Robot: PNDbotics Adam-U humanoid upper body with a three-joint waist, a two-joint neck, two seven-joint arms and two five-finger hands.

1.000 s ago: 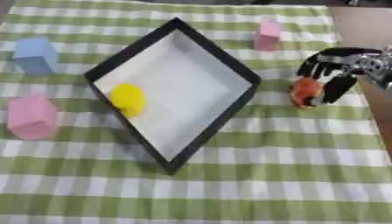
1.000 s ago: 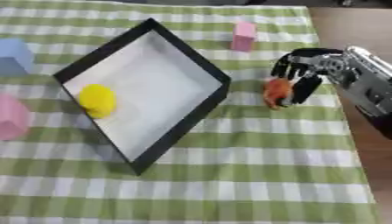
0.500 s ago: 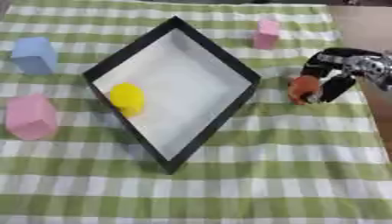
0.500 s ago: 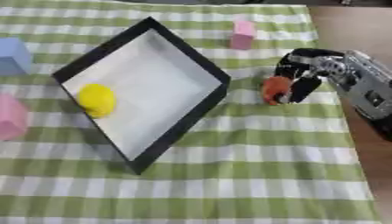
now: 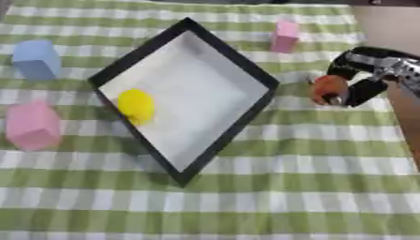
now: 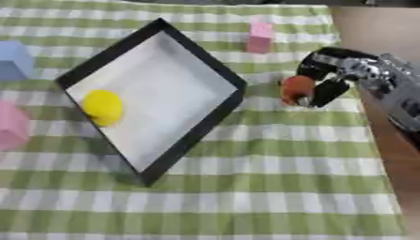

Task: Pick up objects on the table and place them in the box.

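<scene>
A black-rimmed box (image 5: 232,69) with a white floor lies askew on the green checked cloth, and a yellow round object (image 5: 135,105) rests inside near its left wall. To the right of the box, my right hand (image 6: 332,79) has its fingers curled round a small orange object (image 6: 296,88), just above the cloth. A pink block (image 5: 285,36) stands behind the box on the right. A blue block (image 5: 36,59) and a larger pink block (image 5: 31,124) sit left of the box. My left hand shows in no view.
The cloth ends at the right, where the brown table edge (image 5: 403,108) shows under my right arm. Open checked cloth (image 5: 287,187) stretches in front of the box.
My right hand with the orange object has risen slightly. The blocks and the yellow object have stayed put.
</scene>
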